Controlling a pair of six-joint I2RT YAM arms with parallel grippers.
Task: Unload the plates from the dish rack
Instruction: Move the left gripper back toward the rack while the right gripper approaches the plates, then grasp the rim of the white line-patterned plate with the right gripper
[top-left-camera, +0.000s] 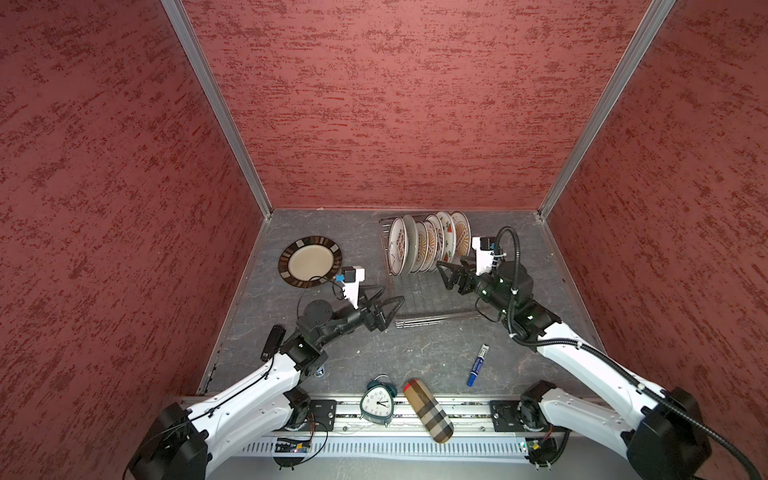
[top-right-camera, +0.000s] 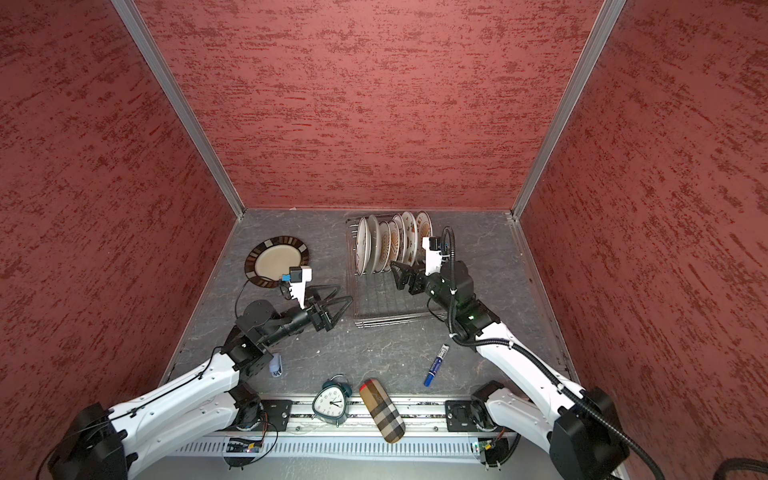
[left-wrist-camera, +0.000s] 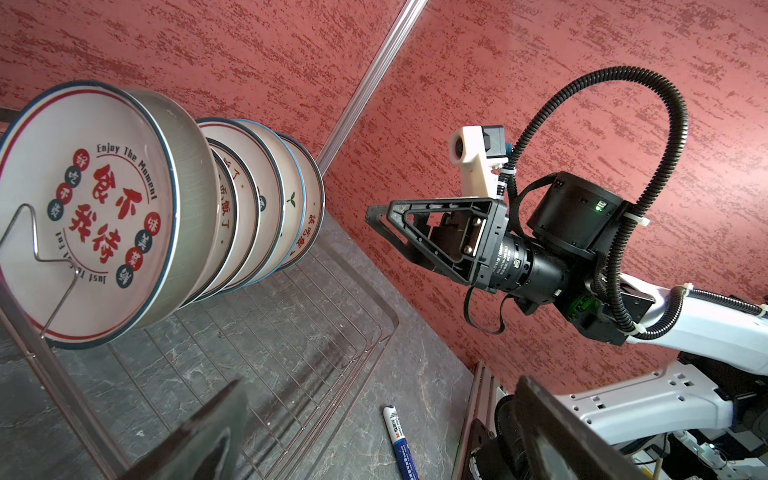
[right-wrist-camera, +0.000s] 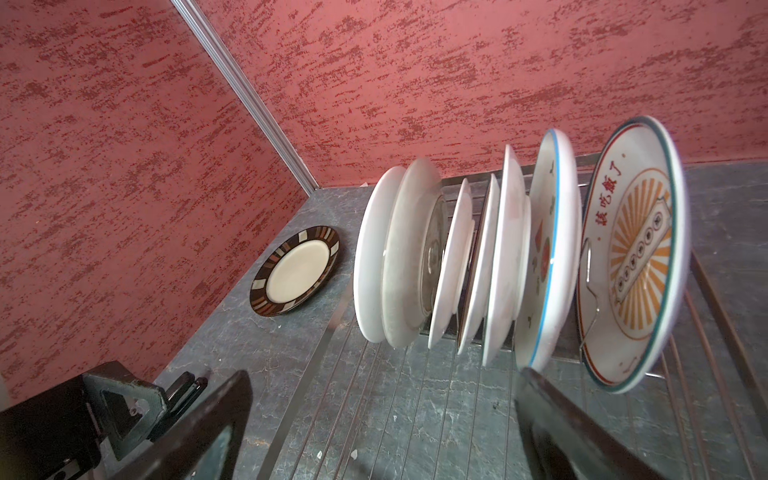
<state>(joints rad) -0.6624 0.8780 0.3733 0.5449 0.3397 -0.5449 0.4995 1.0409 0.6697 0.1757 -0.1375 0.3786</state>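
White plates (top-left-camera: 428, 243), red and orange prints, stand on edge in the wire dish rack (top-left-camera: 436, 299) (rear prongs). A striped-rim plate (top-left-camera: 309, 262) lies flat beside it. The left gripper (top-left-camera: 394, 292) and right gripper (top-left-camera: 442, 274) gape, empty.

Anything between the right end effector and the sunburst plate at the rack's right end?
Nothing visible blocks it. The right end effector, open, hovers over the dish rack's flat grid, facing the sunburst plate. Only the rack's own wire loop stands against that plate's face.
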